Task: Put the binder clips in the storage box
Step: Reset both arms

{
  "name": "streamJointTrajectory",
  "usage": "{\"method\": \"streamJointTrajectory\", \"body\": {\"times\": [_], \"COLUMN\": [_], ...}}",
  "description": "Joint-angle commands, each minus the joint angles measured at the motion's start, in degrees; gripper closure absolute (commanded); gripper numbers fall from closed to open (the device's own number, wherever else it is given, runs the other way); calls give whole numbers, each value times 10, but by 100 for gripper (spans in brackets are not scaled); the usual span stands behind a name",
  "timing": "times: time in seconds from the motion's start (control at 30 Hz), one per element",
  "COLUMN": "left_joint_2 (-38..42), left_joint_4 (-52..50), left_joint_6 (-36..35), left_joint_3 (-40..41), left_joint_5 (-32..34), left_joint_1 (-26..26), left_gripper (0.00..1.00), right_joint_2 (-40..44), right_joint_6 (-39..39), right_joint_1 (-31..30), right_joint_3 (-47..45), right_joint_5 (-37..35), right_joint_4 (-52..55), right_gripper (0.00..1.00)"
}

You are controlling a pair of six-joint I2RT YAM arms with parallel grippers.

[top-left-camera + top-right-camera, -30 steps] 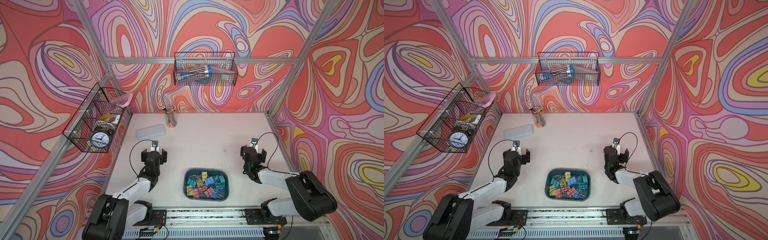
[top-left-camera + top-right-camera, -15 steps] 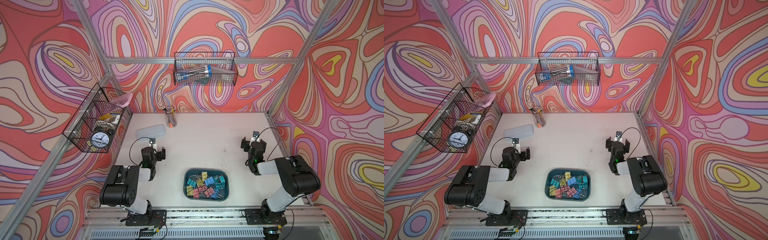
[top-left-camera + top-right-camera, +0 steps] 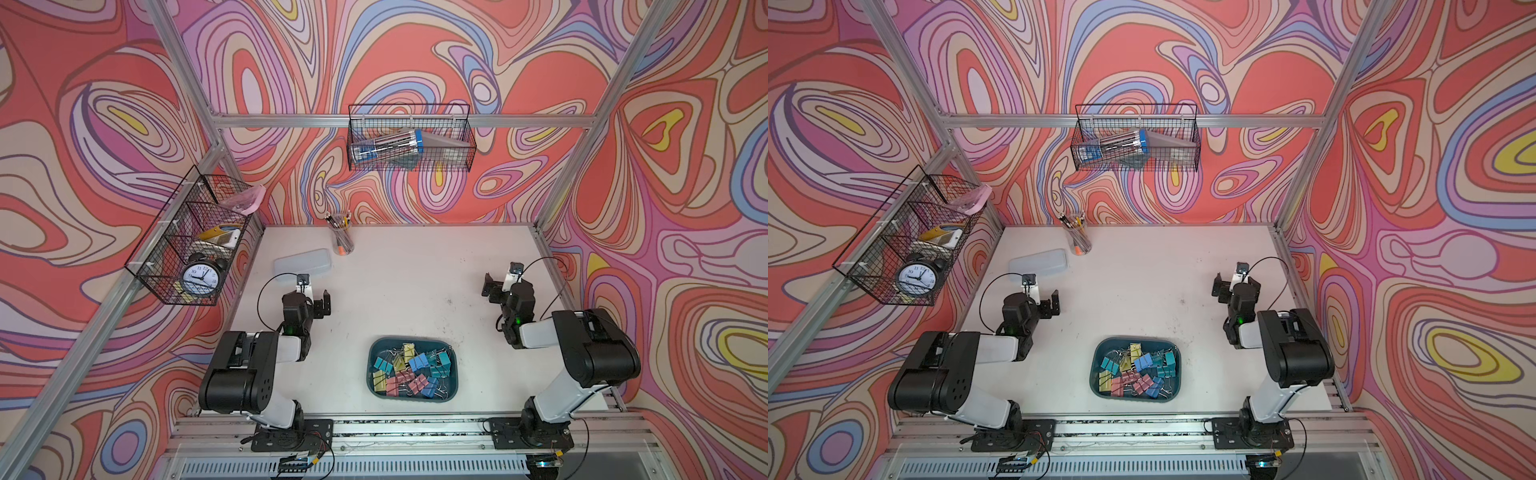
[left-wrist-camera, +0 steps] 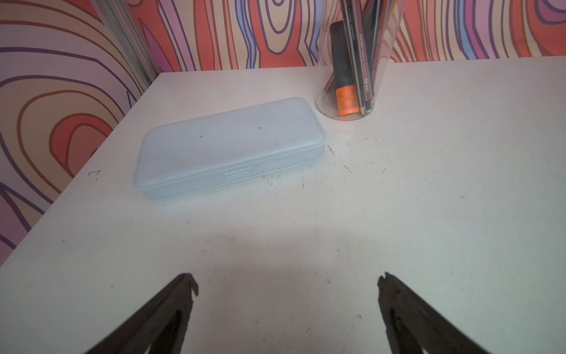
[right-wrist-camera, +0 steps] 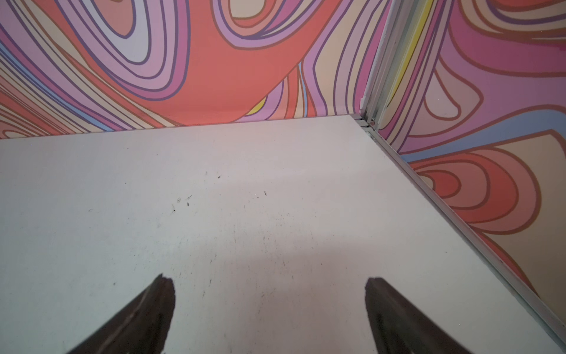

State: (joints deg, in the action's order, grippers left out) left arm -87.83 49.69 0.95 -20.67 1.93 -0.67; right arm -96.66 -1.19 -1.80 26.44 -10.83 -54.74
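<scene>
One storage box (image 3: 370, 374), dark teal, shallow and round-cornered, near the front edge of the table (image 3: 415, 270), between the two arm bases and touching neither. Inside it, one heap of binder clips (image 3: 411, 372): teal, blue, pink and yellow, a few of each. Roughly fifteen in all, hard to count exactly through the overlap and the tangled wire handles. Every clip in sight inside the rim, in both top views.

Two grippers:
- left gripper (image 4: 286, 280), jaws spread wide, nothing between them, low over bare table and pointed toward the back-left corner.
- right gripper (image 5: 269, 280), likewise spread wide and empty, pointed toward the back-right corner, near the side rail (image 5: 459, 226) along the table's right edge.

One pale lidded case (image 4: 229, 144), shut and flat on the table ahead of the left gripper, clearly apart from it. Just beside its far end, one clear cup (image 4: 326, 108) of pencils, plus one orange-capped marker (image 4: 346, 101).

Two wire baskets up on the walls:
- back-wall basket (image 3: 409, 143).
- left-wall basket (image 3: 187, 241), with one alarm clock (image 3: 200, 277) inside.

Open room: a wide bare stretch of table from the tray back to the rear wall and across between the two grippers. Narrower strips beside the left wall and along the right rail.
</scene>
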Motion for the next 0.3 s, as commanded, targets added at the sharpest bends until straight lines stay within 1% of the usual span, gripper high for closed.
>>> {"method": "streamJointTrajectory", "body": {"times": [0.0, 0.17, 0.27], "left_joint_2": [-1, -1, -1], "left_joint_4": [3, 5, 5], "left_joint_6": [6, 6, 6], "left_joint_3": [-10, -10, -10], "left_joint_5": [9, 9, 9], "left_joint_1": [4, 4, 4], "left_gripper": [1, 1, 1], "right_joint_2": [-7, -9, -6], "right_joint_6": [-6, -11, -6], "right_joint_1": [3, 7, 7], "right_joint_3": [0, 6, -2], "right_joint_5": [8, 20, 14], "right_joint_4": [-10, 4, -13], "right_gripper": [2, 2, 2]}}
